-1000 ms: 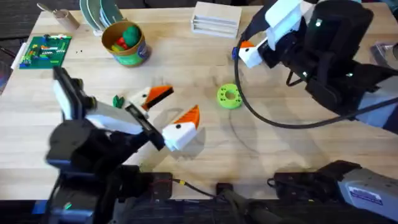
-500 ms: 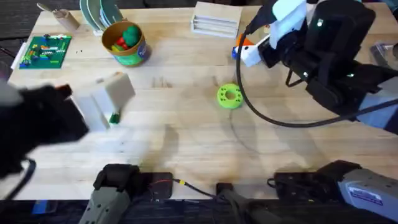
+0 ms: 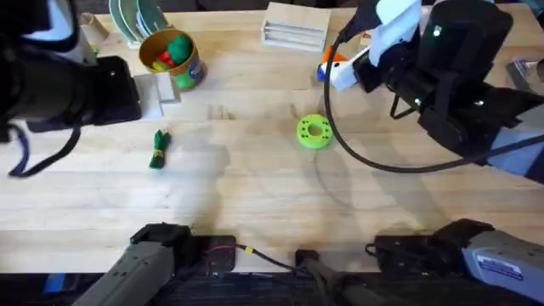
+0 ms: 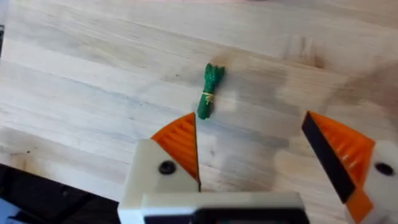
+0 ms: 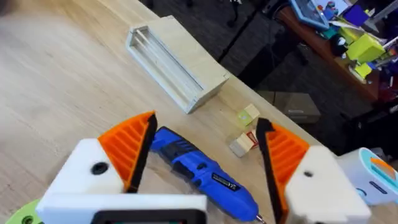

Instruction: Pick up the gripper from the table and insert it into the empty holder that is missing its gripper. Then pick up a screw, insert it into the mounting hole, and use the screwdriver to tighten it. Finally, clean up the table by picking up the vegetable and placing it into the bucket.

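You had the left gripper point(image 4: 252, 162) spread wide above the vegetable point(image 3: 159, 149), which lay bare on the table point(image 3: 255, 195), nearer you than the bucket point(image 3: 172, 59) and well apart from it. Your right gripper point(image 5: 205, 155) was also wide open, straddling the screwdriver point(image 5: 205, 171) far across from the bucket without pinching it.

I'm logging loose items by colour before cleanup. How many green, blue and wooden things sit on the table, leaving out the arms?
Green: at least 5 (vegetable, lime disc, toy brick board, plates)
Blue: 1 (screwdriver)
Wooden: at least 3 (slotted block, two small blocks)
Total: at least 9
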Robot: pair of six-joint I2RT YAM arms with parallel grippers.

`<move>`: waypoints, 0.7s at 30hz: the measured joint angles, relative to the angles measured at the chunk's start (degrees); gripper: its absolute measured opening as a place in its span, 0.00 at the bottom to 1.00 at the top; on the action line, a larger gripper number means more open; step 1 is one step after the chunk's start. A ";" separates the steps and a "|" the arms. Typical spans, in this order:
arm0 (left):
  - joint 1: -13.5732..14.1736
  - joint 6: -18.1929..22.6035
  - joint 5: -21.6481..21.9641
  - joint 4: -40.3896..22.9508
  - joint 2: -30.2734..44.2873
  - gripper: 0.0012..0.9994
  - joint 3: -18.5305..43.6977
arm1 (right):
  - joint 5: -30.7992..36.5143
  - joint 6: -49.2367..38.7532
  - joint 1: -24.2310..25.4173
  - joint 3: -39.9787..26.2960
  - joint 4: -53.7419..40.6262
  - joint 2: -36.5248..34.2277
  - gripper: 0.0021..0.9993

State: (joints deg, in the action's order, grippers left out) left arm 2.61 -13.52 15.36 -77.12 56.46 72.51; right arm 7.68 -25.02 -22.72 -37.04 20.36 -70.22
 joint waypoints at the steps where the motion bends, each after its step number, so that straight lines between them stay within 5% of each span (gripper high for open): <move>1: -0.19 0.07 0.64 0.06 1.43 0.99 0.00 | 0.00 0.00 0.00 0.00 -0.03 -0.02 0.99; 8: -5.43 4.07 0.47 5.31 11.41 0.99 -2.86 | 0.00 0.17 0.00 0.00 -0.04 -0.02 0.99; 15: -14.95 13.92 -3.91 15.58 12.88 0.99 -14.37 | 0.00 0.17 0.00 0.00 -0.06 -0.02 0.99; 21: -21.79 18.54 -6.60 23.58 13.94 0.99 -18.48 | 0.00 0.17 0.00 0.00 -0.04 -0.02 0.99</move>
State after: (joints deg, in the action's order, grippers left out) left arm -19.18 5.02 8.76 -53.54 70.40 54.03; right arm 7.68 -24.84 -22.72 -37.04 20.32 -70.24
